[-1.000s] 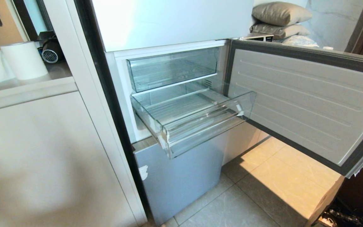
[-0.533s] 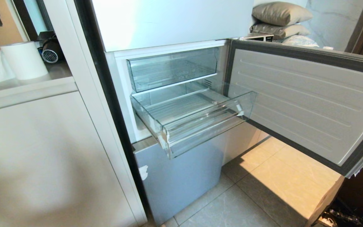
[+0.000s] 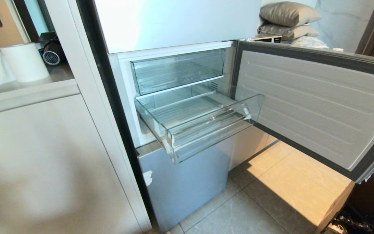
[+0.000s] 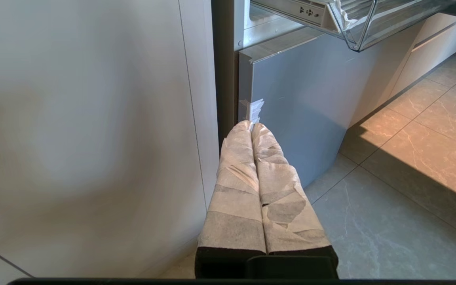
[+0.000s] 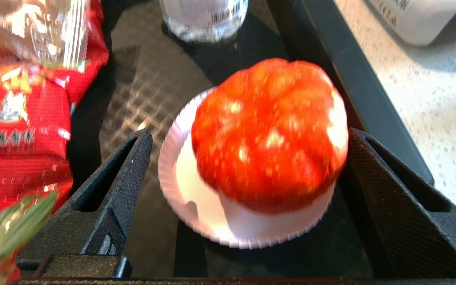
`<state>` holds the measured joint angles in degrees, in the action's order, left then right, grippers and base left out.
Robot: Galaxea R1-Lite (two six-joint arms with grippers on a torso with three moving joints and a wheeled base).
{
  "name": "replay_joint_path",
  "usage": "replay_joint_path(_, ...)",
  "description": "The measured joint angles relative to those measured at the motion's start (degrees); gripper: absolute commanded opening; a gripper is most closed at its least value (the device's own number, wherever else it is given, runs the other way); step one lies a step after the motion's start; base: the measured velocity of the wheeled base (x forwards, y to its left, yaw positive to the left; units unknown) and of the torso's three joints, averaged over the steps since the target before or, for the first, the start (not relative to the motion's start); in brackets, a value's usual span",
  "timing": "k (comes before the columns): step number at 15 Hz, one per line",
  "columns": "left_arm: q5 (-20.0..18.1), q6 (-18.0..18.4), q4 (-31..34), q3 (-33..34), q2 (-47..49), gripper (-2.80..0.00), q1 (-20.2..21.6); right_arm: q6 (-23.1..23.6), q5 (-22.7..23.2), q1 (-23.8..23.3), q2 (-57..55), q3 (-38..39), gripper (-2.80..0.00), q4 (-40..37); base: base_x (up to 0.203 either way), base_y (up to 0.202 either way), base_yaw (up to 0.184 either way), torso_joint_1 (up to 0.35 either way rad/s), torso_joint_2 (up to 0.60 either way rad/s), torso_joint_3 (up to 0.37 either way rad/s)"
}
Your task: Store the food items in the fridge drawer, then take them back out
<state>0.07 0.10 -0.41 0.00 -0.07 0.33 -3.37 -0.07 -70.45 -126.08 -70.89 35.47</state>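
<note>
- Head view: fridge drawer (image 3: 203, 125) pulled out, nothing in it; upper bin (image 3: 177, 70) pushed in, also bare. Fridge door (image 3: 313, 104) swung wide to the right. Scene matches the pictures from the last second; neither arm shows here.
- Right wrist view: right gripper (image 5: 247, 174) spread wide, one finger on each side of a red fruit (image 5: 269, 132). Fruit sits in a white paper cup (image 5: 196, 198) on a dark surface, well away from the drawer. Fingers not seen touching it; nothing held.
- Red snack bag (image 5: 18, 118) just beside; base of a clear bottle (image 5: 204, 18) beyond the fruit.
- Only one fruit visible; second not found.
- Left wrist view: left gripper (image 4: 253, 130) clenched on nothing, wrapped fingers pressed together, parked low by the fridge's lower front.
- Judgement: storing not begun. Next: close on the fruit without crushing the cup, lift clear of the bag.
</note>
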Motion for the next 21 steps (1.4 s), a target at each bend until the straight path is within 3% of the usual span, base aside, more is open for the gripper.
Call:
replay_joint_path(3, 0.0, 0.0, 0.0, 0.0, 0.0, -2.80, 0.0, -0.1, 0.0, 0.3, -1.4, -0.2, 0.00, 2.0, 0.000, 0.000, 0.000, 0.000, 0.00, 0.000)
replay_joint_path(4, 0.0, 0.0, 0.0, 0.0, 0.0, -2.80, 0.0, 0.0, 0.0, 0.2, -1.7, -0.2, -2.80, 2.2, 0.000, 0.000, 0.000, 0.000, 0.00, 0.000)
replay_joint_path(15, 0.0, 0.0, 0.0, 0.0, 0.0, -2.80, 0.0, -2.0, -2.1, -1.1, 0.7, 1.4, -2.80, 2.0, 0.000, 0.000, 0.000, 0.000, 0.00, 0.000)
replay_joint_path(18, 0.0, 0.0, 0.0, 0.0, 0.0, -2.80, 0.0, -2.8, -6.0, -3.5, 7.4, 4.9, -2.80, 2.0, 0.000, 0.000, 0.000, 0.000, 0.00, 0.000)
replay_joint_path(21, 0.0, 0.0, 0.0, 0.0, 0.0, -2.80, 0.0, -3.3, -6.6, -5.2, 19.8, 12.4, -2.80, 2.0, 0.000, 0.000, 0.000, 0.000, 0.00, 0.000)
